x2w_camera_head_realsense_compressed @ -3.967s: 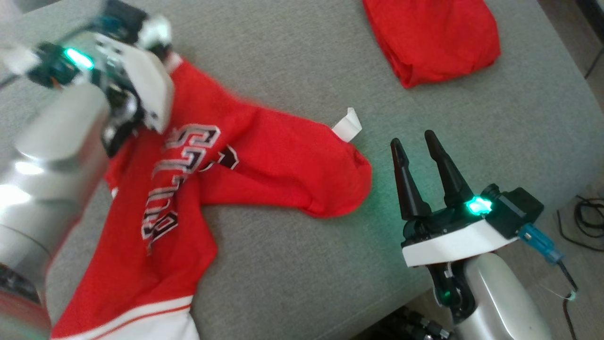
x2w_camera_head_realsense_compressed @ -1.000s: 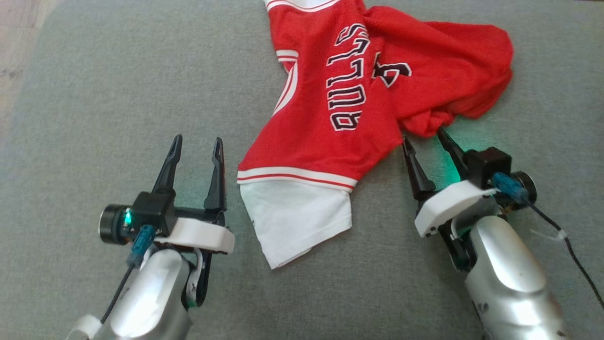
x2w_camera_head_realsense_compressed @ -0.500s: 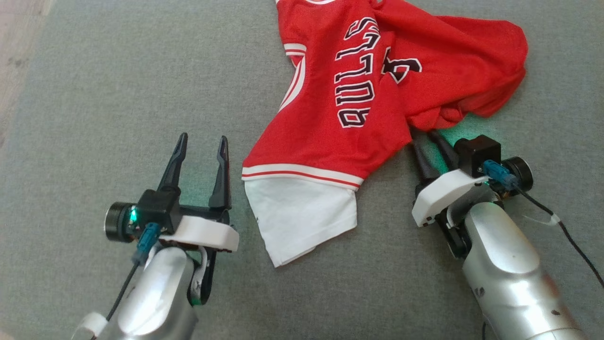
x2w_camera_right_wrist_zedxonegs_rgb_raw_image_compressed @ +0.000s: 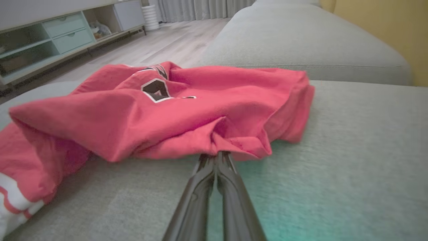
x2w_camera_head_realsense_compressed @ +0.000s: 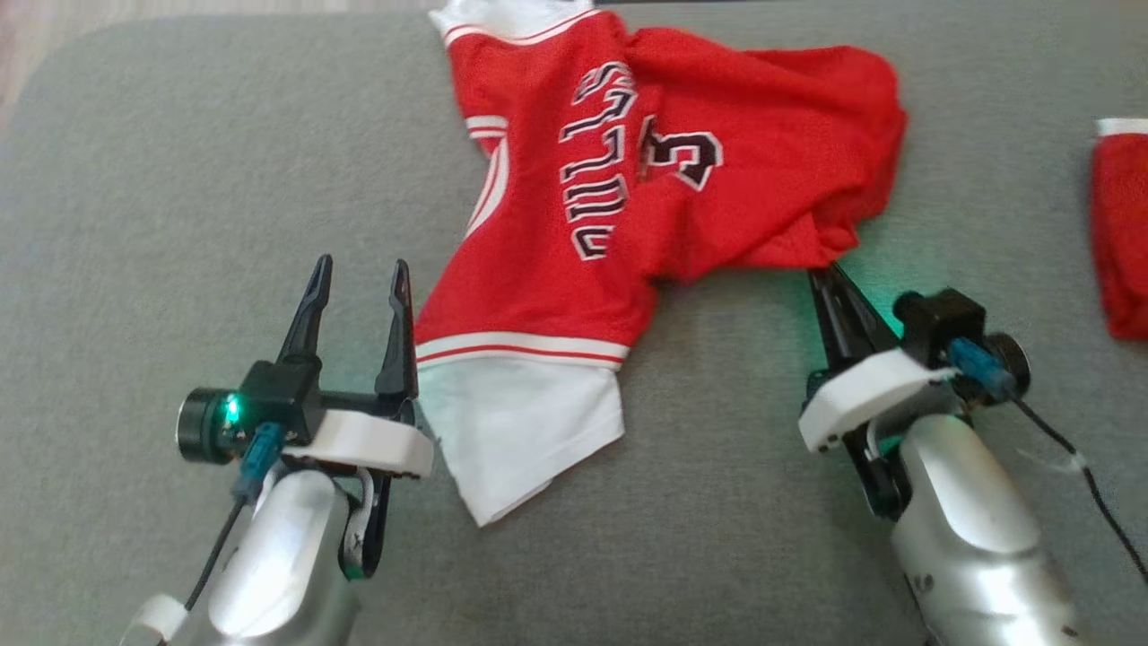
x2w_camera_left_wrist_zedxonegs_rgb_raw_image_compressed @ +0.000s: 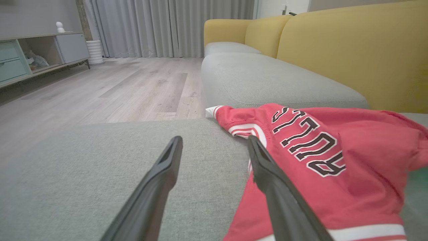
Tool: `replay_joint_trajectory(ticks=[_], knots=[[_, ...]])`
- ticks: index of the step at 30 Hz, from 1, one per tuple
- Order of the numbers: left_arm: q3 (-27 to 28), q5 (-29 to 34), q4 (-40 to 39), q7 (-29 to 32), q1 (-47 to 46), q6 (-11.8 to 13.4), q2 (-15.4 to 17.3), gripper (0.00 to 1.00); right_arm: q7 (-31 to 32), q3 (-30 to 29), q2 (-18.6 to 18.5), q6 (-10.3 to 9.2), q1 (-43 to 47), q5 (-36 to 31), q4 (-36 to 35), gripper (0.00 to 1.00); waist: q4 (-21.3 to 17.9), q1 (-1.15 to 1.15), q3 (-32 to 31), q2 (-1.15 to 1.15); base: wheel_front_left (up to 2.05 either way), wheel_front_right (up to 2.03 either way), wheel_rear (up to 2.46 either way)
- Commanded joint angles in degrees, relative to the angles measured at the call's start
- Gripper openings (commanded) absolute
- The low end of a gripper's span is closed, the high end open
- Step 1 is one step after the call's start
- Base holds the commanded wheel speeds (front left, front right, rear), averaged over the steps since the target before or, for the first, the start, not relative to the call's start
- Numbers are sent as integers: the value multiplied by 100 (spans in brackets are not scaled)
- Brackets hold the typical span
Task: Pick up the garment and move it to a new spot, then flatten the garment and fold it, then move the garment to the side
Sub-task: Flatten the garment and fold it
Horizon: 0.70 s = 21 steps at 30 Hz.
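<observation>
I find my right gripper [x2w_camera_right_wrist_zedxonegs_rgb_raw_image_compressed: 216,154] pinched fully together on a bunched fold at the near edge of the red jersey [x2w_camera_head_realsense_compressed: 538,278]. My left gripper [x2w_camera_head_realsense_compressed: 359,267] stands wide apart, holding nothing, just beside the white hem. The red jersey lies crumpled on the grey sofa cushion [x2w_camera_head_realsense_compressed: 161,197].

Legend: on the red jersey [x2w_camera_head_realsense_compressed: 529,278] I read one word [x2w_camera_left_wrist_zedxonegs_rgb_raw_image_compressed: 309,142], "BULLS", in black capitals edged white. In my left wrist view it climbs from 4 o'clock toward 10 o'clock. In my head view the word is sideways. At its 3 o'clock stands a black numeral [x2w_camera_head_realsense_compressed: 689,154], "3", its left edge lost in a fold. My right wrist view gives a black patch [x2w_camera_right_wrist_zedxonegs_rgb_raw_image_compressed: 154,89] I cannot read.
</observation>
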Motion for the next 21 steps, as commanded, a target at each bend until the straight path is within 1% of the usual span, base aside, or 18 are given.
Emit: replay_joint_trajectory(ticks=[1, 5, 14, 21], knots=[[243, 80, -130, -29, -1, -13, 66, 100, -69, 24, 31, -4, 98, 73, -280, 0, -221, 0, -173, 0, 0, 0, 0], [290, 124, -101, -29, 89, -27, 50, 100, -76, -201, 31, -4, 364, 82, -611, 0, -422, 0, -324, 0, 0, 0, 0], [339, 204, -61, -29, 266, -69, -9, 100, -72, -977, 31, -4, 1122, -100, -1325, 0, -637, 0, -652, 0, 0, 0, 0], [349, 242, -38, -29, 418, -92, -73, 100, 189, -1376, 31, -4, 1648, -199, -1914, 0, -761, 0, -870, 0, 0, 0, 0]])
